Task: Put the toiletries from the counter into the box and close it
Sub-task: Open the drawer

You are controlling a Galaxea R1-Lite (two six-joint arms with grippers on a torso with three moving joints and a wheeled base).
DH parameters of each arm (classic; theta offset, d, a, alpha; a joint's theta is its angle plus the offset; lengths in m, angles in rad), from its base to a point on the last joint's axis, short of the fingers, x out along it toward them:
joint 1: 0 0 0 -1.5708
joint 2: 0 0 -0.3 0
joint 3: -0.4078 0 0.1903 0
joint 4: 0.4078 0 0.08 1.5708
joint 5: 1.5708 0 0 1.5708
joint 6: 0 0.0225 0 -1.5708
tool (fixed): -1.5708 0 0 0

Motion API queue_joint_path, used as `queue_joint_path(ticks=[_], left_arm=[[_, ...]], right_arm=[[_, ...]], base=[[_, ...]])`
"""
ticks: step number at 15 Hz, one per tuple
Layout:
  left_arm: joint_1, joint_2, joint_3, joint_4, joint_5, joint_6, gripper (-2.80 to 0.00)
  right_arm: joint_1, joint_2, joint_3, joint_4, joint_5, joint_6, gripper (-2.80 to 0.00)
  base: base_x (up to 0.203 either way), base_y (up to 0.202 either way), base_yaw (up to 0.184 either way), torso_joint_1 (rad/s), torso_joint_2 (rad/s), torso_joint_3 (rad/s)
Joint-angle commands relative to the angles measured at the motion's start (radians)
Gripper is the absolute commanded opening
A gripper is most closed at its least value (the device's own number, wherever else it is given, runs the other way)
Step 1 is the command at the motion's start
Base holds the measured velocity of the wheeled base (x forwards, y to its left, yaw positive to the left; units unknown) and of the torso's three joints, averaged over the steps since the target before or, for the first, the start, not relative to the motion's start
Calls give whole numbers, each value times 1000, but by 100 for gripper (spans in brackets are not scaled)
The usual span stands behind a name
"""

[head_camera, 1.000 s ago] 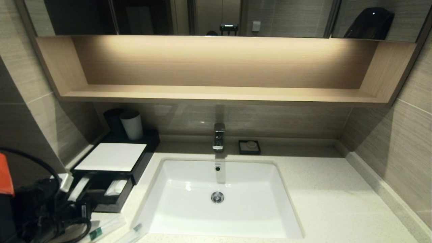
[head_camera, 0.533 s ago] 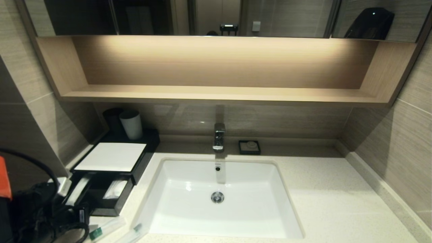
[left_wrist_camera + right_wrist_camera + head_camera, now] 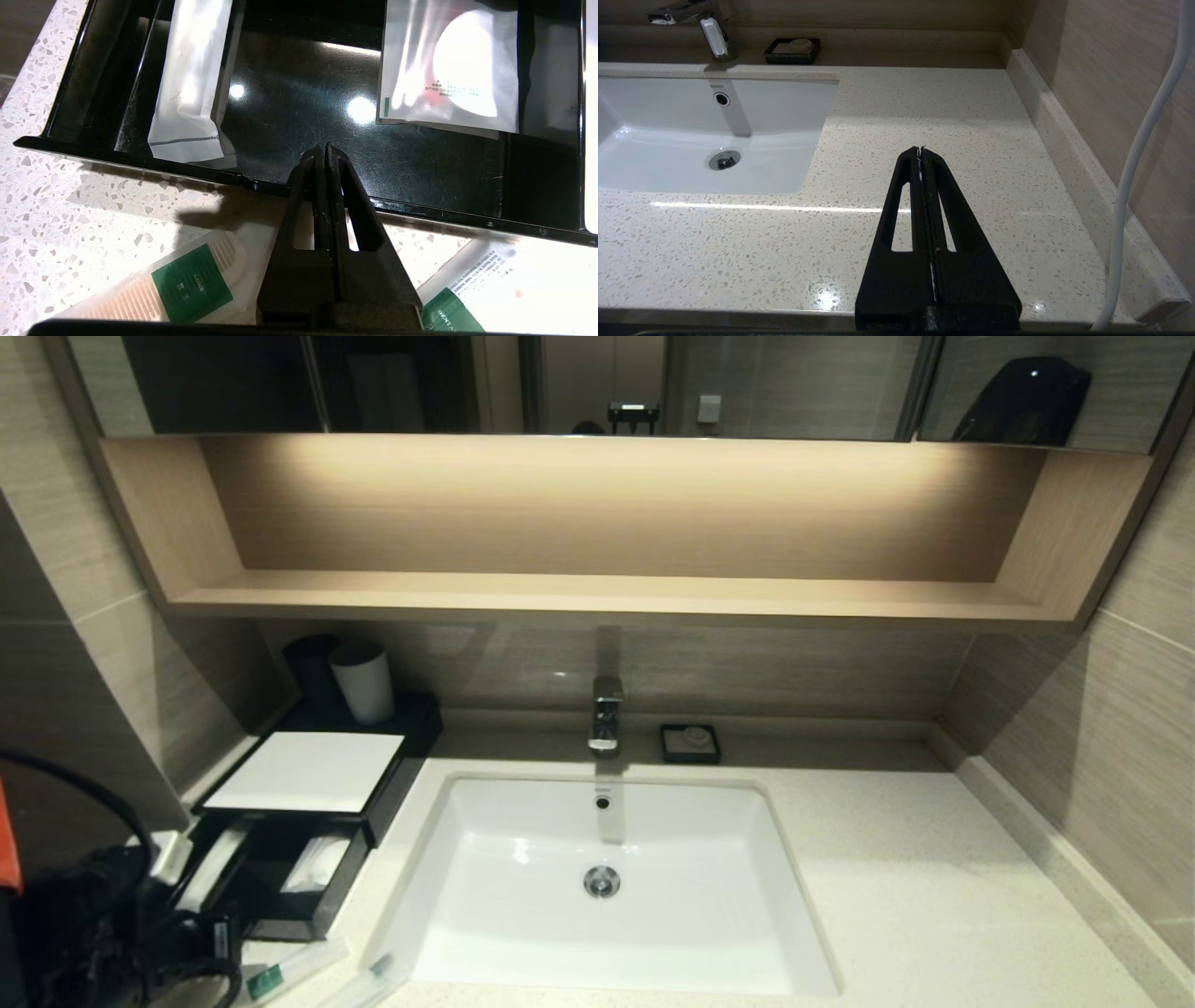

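Your left gripper (image 3: 324, 148) has its two fingers pressed flat together with nothing between them, and its tips sit right over the front lip of the pulled-out drawer (image 3: 420, 215). In the head view the arm shows as a dark mass with cables at the near left corner (image 3: 112, 933), just in front of the box (image 3: 373, 821).

Beyond the tips, the drawer floor is bare and glossy in its middle. A long whitish packet (image 3: 194, 84) lies along one divider on one side, and a flat clear sachet (image 3: 448, 70) lies on the other, so the open room is the strip between them. The front lip runs slightly slanted across the wrist view, with speckled counter (image 3: 70, 219) on your side of it.

On that counter, just beside the gripper body, two toiletries lie outside the drawer: a comb packet (image 3: 187, 284) with a green label on one side and a packet with a green dental label (image 3: 472, 289) on the other. In the head view the near counter edge holds these packets (image 3: 280, 971), close to the sink (image 3: 607, 980) corner.

The box's white top panel (image 3: 303, 770) sits behind the open drawer, with a light cup (image 3: 364, 683) at its back.

Your right gripper (image 3: 922, 151) is also closed and empty, over bare counter (image 3: 971, 116) right of the sink, with wide free space up to the wall kerb.
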State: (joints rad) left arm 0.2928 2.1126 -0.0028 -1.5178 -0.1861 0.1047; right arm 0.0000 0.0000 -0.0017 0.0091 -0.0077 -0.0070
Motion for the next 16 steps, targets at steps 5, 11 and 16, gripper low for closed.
queue_joint_path(ticks=[5, 11, 16], left_arm=[[0, -73, -9, -12, 1, -3, -280], [36, -199, -29, -12, 17, -5, -280], [149, -241, -24, -12, 20, 43, -280]], right_arm=[[0, 0, 0, 0, 0, -1, -280], [0, 0, 0, 0, 0, -1, -280], [0, 0, 0, 0, 0, -1, -280]], base=[[0, 0, 0, 0, 0, 0], [0, 0, 0, 0, 0, 0], [0, 0, 0, 0, 0, 0]])
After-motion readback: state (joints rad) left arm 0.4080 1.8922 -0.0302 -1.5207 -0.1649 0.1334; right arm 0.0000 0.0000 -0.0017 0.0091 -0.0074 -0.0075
